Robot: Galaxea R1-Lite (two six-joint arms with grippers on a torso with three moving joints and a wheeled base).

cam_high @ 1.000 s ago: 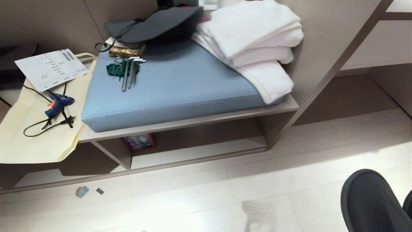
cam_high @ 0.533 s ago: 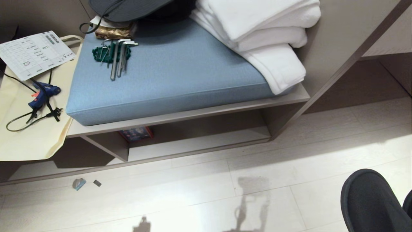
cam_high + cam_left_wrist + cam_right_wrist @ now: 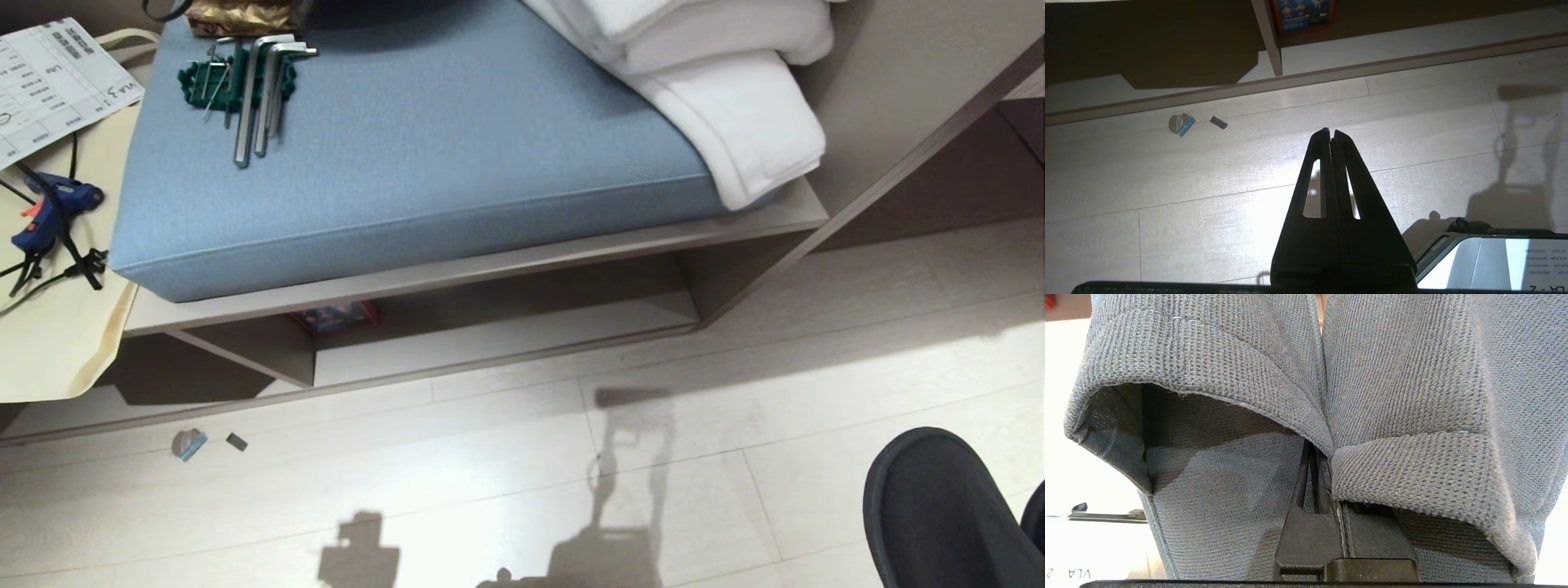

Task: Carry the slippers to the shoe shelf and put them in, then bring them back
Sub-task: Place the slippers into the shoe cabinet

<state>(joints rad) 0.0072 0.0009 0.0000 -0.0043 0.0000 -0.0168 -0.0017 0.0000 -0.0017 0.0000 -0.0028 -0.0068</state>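
While the right gripper (image 3: pixel 1314 473) has its jaws pinched shut on the inner edges of the slippers (image 3: pixel 1306 396), both hanging together from that one grip, the step in hand looks like the carry toward the shoe shelf (image 3: pixel 506 327), so the pair should be lowered level with the low opening and fed in toes first, clear of the bench edge above. In the head view a dark rounded toe shows at the lower right, over the pale floor (image 3: pixel 490 474) and well apart from the shelf. Up close the slippers are grey-blue knit fabric, soft, with hemmed openings. The left gripper (image 3: pixel 1331 132) hangs closed and empty above the floor
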